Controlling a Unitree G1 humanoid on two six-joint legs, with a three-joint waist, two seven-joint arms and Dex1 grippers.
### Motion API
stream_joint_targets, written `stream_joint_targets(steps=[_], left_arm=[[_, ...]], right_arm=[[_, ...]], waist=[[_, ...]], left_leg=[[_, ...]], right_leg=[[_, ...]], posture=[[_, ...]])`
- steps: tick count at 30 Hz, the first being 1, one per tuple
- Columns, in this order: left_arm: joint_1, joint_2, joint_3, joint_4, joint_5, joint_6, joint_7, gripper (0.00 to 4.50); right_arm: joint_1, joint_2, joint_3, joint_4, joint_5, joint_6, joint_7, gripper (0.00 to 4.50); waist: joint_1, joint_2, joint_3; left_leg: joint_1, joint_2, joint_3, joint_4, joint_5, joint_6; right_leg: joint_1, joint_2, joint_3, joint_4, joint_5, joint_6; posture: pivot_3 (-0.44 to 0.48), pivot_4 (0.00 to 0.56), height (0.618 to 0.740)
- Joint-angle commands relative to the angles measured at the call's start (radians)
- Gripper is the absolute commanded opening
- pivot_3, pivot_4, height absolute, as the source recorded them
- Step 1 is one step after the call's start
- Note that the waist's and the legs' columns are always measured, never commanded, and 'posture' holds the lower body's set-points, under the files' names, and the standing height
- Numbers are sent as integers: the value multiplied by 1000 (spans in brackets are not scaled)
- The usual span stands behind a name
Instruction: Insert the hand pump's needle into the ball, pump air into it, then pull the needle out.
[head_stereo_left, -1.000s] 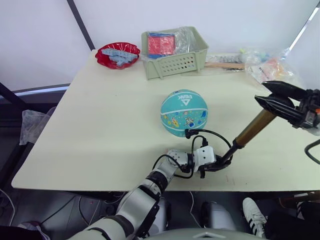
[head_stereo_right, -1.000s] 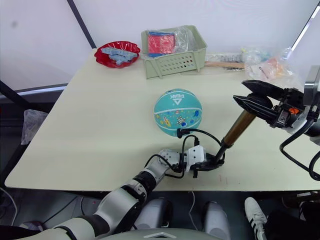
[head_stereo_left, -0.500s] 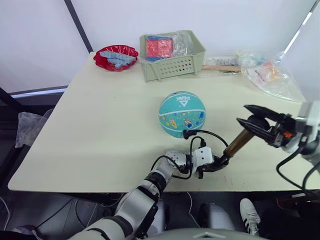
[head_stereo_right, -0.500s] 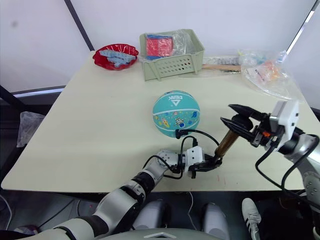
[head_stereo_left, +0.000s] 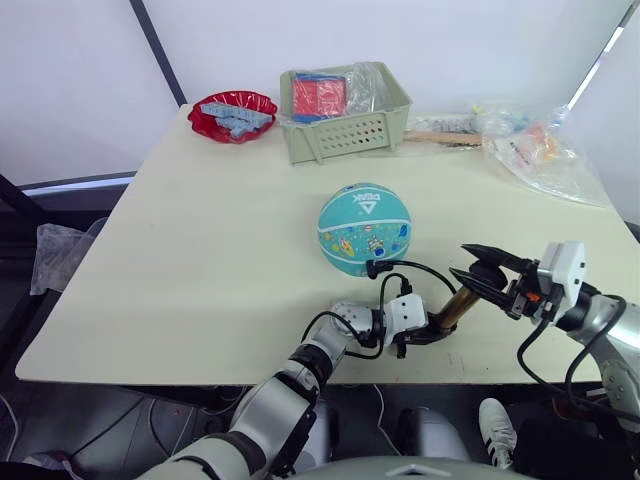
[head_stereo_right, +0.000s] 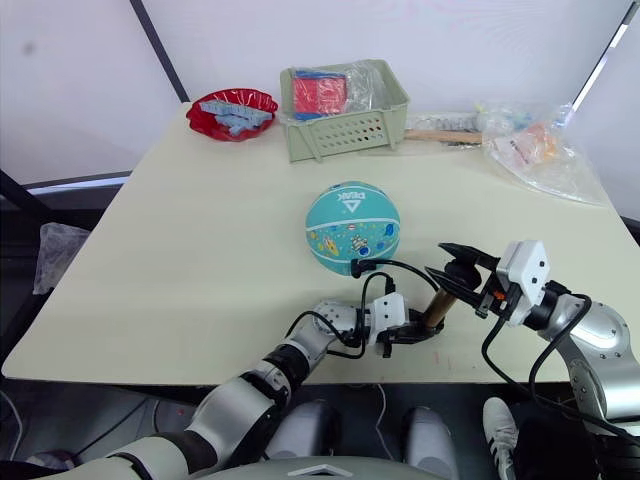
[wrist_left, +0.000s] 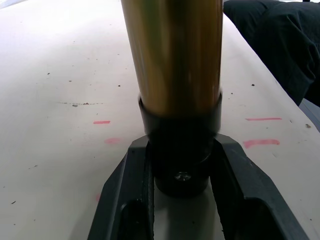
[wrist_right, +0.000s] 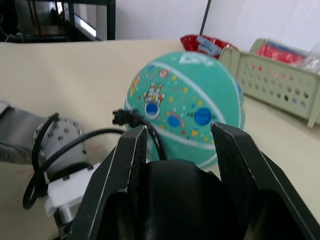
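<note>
The teal ball (head_stereo_left: 365, 228) rests mid-table. The hand pump's gold barrel (head_stereo_left: 455, 308) leans up and to the right near the front edge. My left gripper (head_stereo_left: 425, 333) is shut on its black bottom cap (wrist_left: 180, 150), one finger (wrist_left: 125, 205) on each side. My right gripper (head_stereo_left: 480, 270) is shut on the black T-handle (wrist_right: 170, 200), low over the barrel. The thin black hose (head_stereo_left: 415, 268) loops from the pump base to the ball's near side, where its tip (wrist_right: 118, 116) meets the skin. The needle is hidden there.
A green basket (head_stereo_left: 345, 110) with red packets and a red bowl (head_stereo_left: 235, 110) stand at the back. Plastic bags (head_stereo_left: 540, 150) and a wooden stick (head_stereo_left: 440, 135) lie at the back right. The table's front edge (head_stereo_left: 470, 355) runs just below the pump.
My right gripper has pushed the handle down and left toward the left gripper, so much less of the pump shows between the grippers. Ball and left gripper stayed put.
</note>
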Motion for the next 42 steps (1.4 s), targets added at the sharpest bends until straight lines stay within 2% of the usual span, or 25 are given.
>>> stream_joint_targets(steps=[1, 10, 21, 27, 32, 42], left_arm=[[41, 33, -26, 77, 53, 50, 5, 1034], [45, 28, -28, 73, 53, 52, 2, 1034], [38, 26, -31, 78, 52, 51, -4, 1034], [38, 25, -32, 78, 52, 53, -4, 1034], [42, 26, -33, 75, 52, 52, -5, 1034], [44, 23, -36, 71, 52, 51, 0, 1034]], right_arm=[[26, -24, 19, -34, 34, 82, 9, 1529], [-75, -119, -176, -202, 256, 277, -66, 1529], [-211, -234, -375, -209, 447, 413, -120, 1529], [-277, -264, -441, -196, 541, 452, -162, 1529], [-284, -270, -443, -197, 556, 464, -177, 1529], [-89, -194, -278, -225, 365, 368, -103, 1529]], waist=[[1, 1, 1], [4, 11, 9], [4, 13, 15], [3, 14, 16], [3, 14, 16], [1, 12, 13]], left_leg=[[0, 0, 0, 0, 0, 0], [-3, -1, -1, 0, 0, 0], [-5, -2, -1, 1, 0, 0], [-6, -2, -1, 1, 0, 0], [-6, -2, -1, 2, 0, 0], [-2, -2, -2, 2, 0, 0]], right_leg=[[0, 0, 0, 0, 0, 0], [-1, -2, -2, -1, 0, 0], [-2, -2, -2, -1, 0, 0], [-2, -2, -2, -1, 0, 0], [-2, -2, -2, -1, 0, 0], [1, -1, -2, -1, 0, 0]], posture=[[0, 150, 738], [0, 150, 738], [0, 150, 738], [0, 150, 738], [0, 150, 738], [0, 150, 738]])
